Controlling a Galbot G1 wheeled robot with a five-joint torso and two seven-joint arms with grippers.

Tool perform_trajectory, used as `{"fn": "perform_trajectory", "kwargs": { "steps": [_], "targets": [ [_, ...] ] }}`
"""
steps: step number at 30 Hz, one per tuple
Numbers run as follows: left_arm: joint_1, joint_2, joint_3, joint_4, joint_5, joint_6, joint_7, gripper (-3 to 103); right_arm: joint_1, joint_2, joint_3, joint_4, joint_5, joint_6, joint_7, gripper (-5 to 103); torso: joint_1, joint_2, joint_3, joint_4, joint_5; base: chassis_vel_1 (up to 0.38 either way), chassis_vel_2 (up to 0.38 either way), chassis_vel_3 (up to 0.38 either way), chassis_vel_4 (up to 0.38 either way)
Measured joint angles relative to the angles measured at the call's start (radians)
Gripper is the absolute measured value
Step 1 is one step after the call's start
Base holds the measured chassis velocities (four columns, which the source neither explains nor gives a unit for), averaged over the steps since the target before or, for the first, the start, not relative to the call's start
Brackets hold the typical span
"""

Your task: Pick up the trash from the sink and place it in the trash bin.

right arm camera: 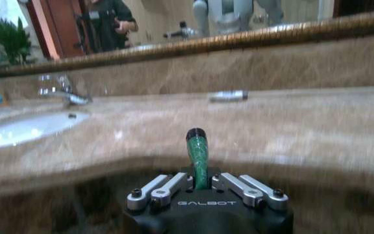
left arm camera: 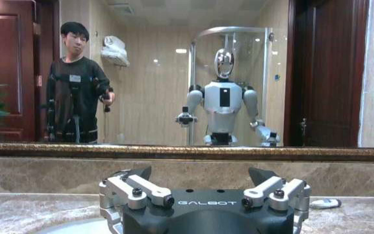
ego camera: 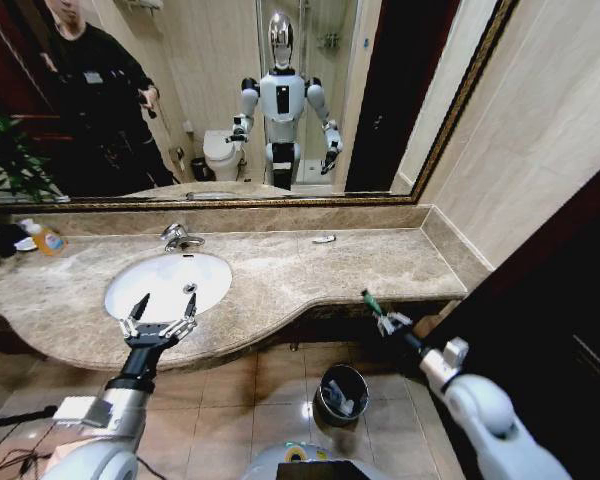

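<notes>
right gripper [ego camera: 383, 318] clamps green tube [ego camera: 369, 299], bin [ego camera: 341, 393] at 7 o'clock | light, slick, squashy: hold mid-body | left gripper [ego camera: 158, 318] spread over sink [ego camera: 130, 280]

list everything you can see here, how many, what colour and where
Sink: one, white, set in the counter's left half.
Faucet: one, chrome, behind the sink.
Counter: one, beige-brown marble, below the mirror.
Bottle: one, orange liquid, counter's far left.
White tube: one, on the counter by the back wall.
Green tube: one, held off the counter's front edge.
Bin: one, black, on the floor.
Left tool: open, over the sink's front edge.
Right tool: shut on the green tube.
</notes>
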Motion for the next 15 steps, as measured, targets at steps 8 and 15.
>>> {"fn": "perform_trajectory", "kwargs": {
  "steps": [8, 15],
  "targets": [
    [0.000, 0.000, 0.000, 0.000, 0.000, 0.000, 0.000, 100, 0.001, 0.117, -0.063, -0.173, -0.184, 0.098, -0.017, 10, 0.000, 0.000, 0.000, 0.0000, 0.0002, 0.000, 0.000, 0.000, 0.000],
    [0.000, 0.000, 0.000, 0.000, 0.000, 0.000, 0.000, 100, 0.043, 0.196, -0.074, -0.370, -0.279, 0.163, -0.021, 10, 0.000, 0.000, 0.000, 0.0001, 0.0000, 0.000, 0.000, 0.000, 0.000]
  ]
}}
